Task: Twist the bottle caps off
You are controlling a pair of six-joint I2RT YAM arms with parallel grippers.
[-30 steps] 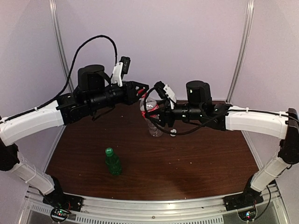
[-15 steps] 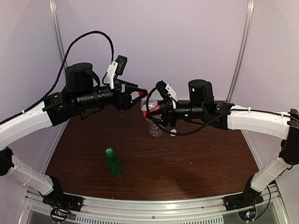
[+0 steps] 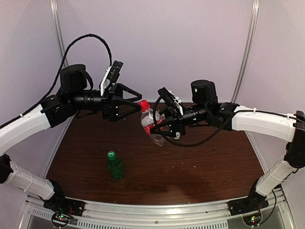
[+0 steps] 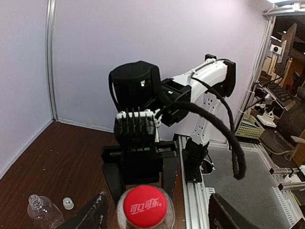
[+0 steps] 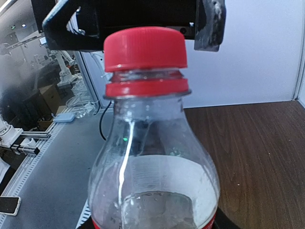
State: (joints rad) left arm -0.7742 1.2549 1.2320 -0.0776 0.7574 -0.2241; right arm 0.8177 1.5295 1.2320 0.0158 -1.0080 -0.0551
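We see the left gripper (image 3: 138, 102) with its two fingers spread wide apart, one on either side of the round red screw cap (image 3: 144, 103) and touching neither side of it. A second ago those fingers were pinched together on that cap; since then they have parted and the left arm has drawn back towards its own side.

The red screw cap is still seated on the neck of the clear plastic bottle with a red label (image 3: 152, 125). The right gripper (image 3: 161, 128) is clamped around the body of that bottle and holds it above the brown wooden table (image 3: 200, 162). The bottle stood nearly upright before. Now it leans, with its cap end tipped towards the left gripper.

The green plastic bottle (image 3: 115, 167) stands upright near the front left of the table, its green cap (image 3: 111, 154) on, just where it was.

From the left wrist we see the wider clear rounded bottle (image 4: 42, 212) on the table with its neck open, and the small white cap (image 4: 68, 203) lying just beside it.
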